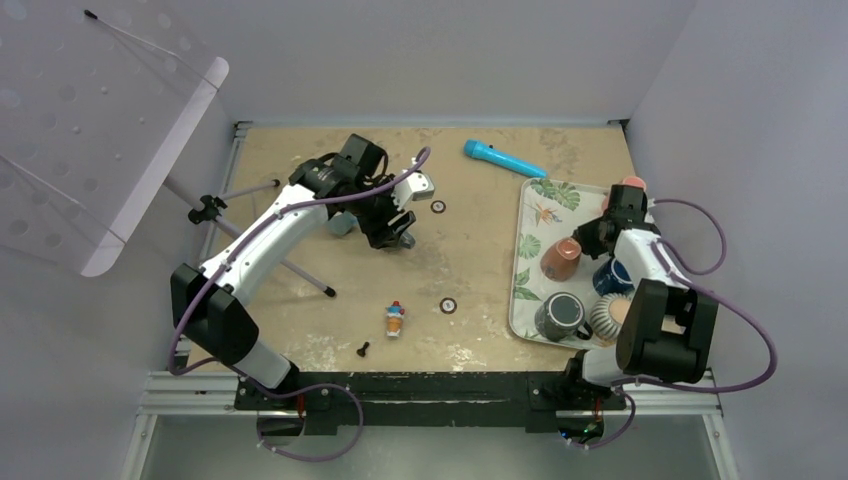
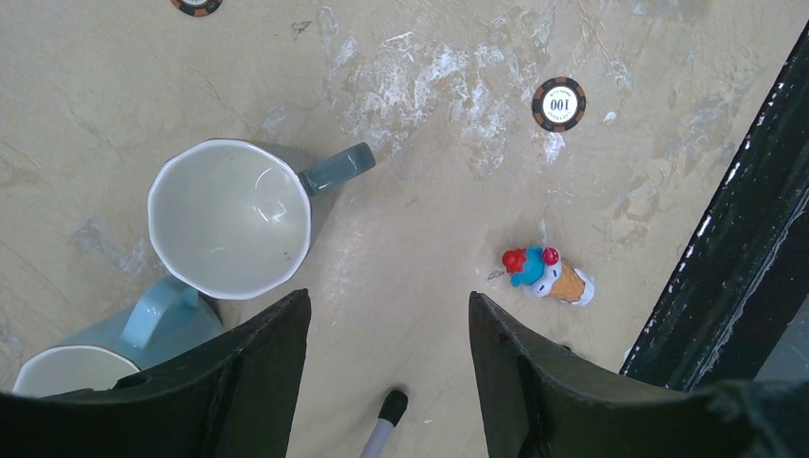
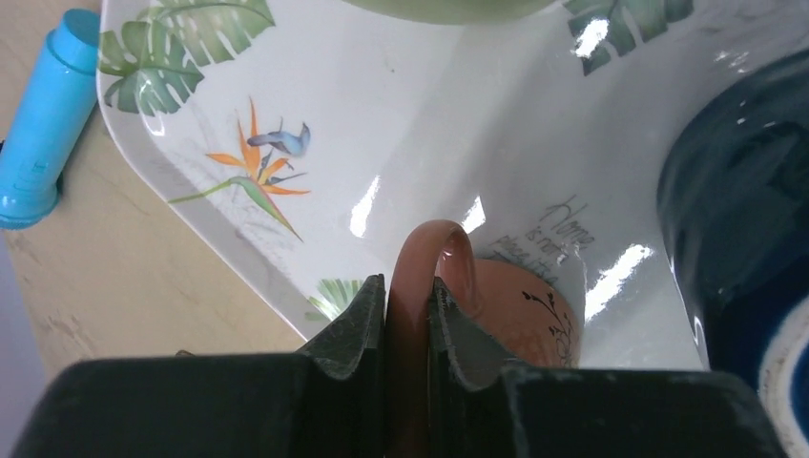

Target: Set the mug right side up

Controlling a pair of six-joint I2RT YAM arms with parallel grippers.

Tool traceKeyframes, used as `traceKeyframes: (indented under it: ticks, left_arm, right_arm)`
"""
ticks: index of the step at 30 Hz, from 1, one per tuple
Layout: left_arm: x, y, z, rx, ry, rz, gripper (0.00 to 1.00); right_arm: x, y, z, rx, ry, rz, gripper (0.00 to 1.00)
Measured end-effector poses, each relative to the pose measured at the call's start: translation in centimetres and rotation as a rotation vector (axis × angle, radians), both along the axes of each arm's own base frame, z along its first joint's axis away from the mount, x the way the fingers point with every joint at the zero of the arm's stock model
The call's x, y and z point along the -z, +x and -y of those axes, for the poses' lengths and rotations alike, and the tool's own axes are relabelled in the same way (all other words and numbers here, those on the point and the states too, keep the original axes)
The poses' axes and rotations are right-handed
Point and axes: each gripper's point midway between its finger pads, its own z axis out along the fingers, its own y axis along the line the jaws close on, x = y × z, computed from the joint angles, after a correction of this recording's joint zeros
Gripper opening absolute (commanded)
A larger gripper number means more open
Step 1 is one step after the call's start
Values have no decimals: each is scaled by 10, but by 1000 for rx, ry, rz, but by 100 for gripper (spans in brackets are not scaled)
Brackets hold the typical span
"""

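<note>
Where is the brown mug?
Top view, right side: the brown mug is on or just above the leafy tray, beside a dark blue mug, handle pinched by the right fingers.

Left arm reaching toward 1 o'clock, left gripper [image 2: 386, 315] hovering, jaws standing apart. Right arm reaching toward 12 o'clock, right gripper [image 3: 408, 296] pinching mug [image 3: 515, 310] handle.

Mug [image 3: 510, 305] handle betw. R jaws, over tray [image 3: 382, 114]; cup [image 2: 229, 218] & 2nd cup [image 2: 153, 329] one side of L jaws, toy [image 2: 549, 274] opposite, all on worktop [image 2: 429, 143].
</note>
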Motion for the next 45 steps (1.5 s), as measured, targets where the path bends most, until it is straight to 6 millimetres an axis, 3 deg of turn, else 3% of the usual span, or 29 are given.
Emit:
traceKeyframes:
  ticks: [5,7,9,11,13,18,20,22,26,30,34,39,41,44,45]
  left_arm:
    - [-1,-6,0,9,-4,-22,68]
    - [-6,-11,0,17,-13,-33,70]
    - [-13,-16,1,29,-31,-41,79]
    - [-24,-22,4,47,-67,-51,92]
    - [-38,-29,8,68,-118,-60,99]
    - [-79,-44,14,95,-258,-109,100]
    - [-100,-51,19,112,-328,-124,100]
    - [-118,-59,23,123,-392,-130,100]
    - [-157,-78,35,139,-551,-157,100]
    - [-190,-90,45,144,-692,-198,94]
    - [-197,-87,50,119,-734,-235,89]
    - [-203,-84,60,111,-776,-291,86]
    - [-205,-85,63,122,-784,-302,77]
    - [-208,-92,67,150,-795,-329,51]
    - [-210,-95,68,163,-802,-339,37]
  right_arm:
    - [-7,10,-7,-98,-11,52,0]
    - [-13,17,-17,-178,-21,95,0]
    - [-28,25,-34,-283,-39,169,0]
    - [-55,31,-61,-412,-74,277,0]
    - [-99,35,-97,-568,-116,447,0]
    - [-204,19,-167,-863,-144,822,0]
    - [-242,7,-194,-975,-150,963,0]
    - [-268,-9,-221,-1074,-135,1080,0]
    - [-307,-59,-280,-1271,-32,1284,0]
    - [-338,-89,-303,-1327,57,1424,0]
    - [-360,-100,-307,-1312,92,1519,0]
    - [-372,-115,-315,-1328,140,1571,0]
    - [-374,-119,-318,-1336,155,1584,0]
    - [-377,-124,-321,-1344,171,1597,0]
    - [-378,-124,-321,-1344,173,1601,0]
